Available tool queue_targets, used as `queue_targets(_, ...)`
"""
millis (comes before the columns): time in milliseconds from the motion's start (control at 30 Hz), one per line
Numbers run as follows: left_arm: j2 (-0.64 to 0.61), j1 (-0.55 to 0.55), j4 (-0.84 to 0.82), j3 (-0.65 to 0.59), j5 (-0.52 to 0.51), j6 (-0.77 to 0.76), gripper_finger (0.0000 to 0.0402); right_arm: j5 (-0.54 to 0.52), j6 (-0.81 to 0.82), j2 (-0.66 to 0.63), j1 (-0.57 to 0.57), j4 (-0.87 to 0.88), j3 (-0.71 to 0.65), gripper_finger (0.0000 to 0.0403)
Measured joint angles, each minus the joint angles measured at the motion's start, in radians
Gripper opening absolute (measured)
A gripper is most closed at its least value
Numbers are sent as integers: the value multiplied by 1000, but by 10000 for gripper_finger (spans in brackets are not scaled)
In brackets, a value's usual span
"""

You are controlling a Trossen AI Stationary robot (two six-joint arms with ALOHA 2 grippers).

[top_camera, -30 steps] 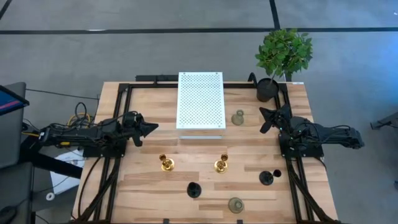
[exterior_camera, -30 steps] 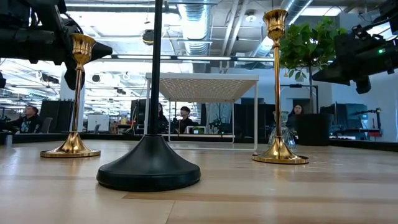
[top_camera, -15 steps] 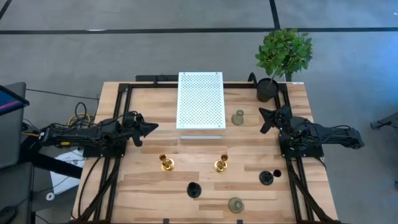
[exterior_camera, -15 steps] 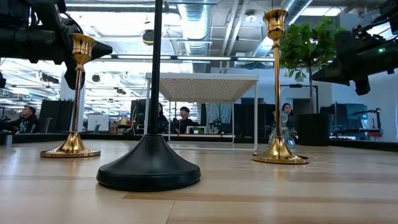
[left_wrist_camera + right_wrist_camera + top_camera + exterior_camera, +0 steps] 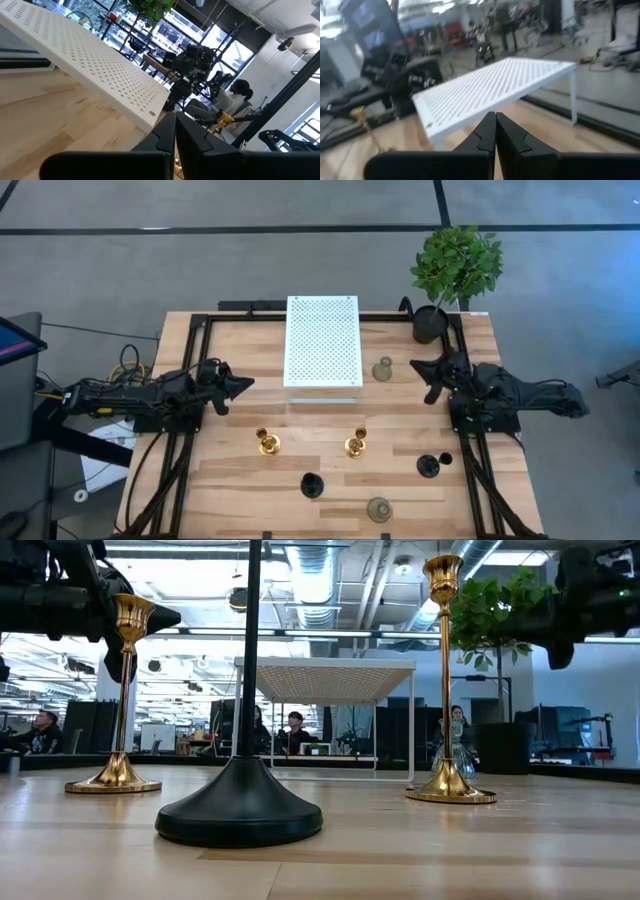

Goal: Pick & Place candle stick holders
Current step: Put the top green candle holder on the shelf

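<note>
Nothing is picked yet: both the left end effector (image 5: pixel 243 384) and the right end effector (image 5: pixel 418 366) hover clenched and empty. The nearest candle stick holder (image 5: pixel 383 369), grey-green, stands just beside the right one on the desk (image 5: pixel 240 480); reaching it calls for unclenching first.

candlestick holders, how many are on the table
6. Two gold mid-table; two black, one near the front, one to the right; two grey-green, one beside the white perforated shelf, one at the front edge. None seems hidden.
</note>
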State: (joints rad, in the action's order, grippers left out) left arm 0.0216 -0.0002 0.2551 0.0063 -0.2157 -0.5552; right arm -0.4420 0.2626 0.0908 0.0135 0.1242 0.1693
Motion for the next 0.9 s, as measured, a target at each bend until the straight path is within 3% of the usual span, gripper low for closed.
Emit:
queue_targets(467, 44, 0, 45, 52, -2, 61, 4, 105, -2, 456, -1, 156, 256, 0)
queue_targets(633, 230, 0, 42, 190, -2, 213, 3, 105, -8, 530, -1, 240, 334, 0)
queue_targets(900, 594, 0, -6, 365, 2, 356, 3, 105, 59, 535, -1, 366, 335, 0)
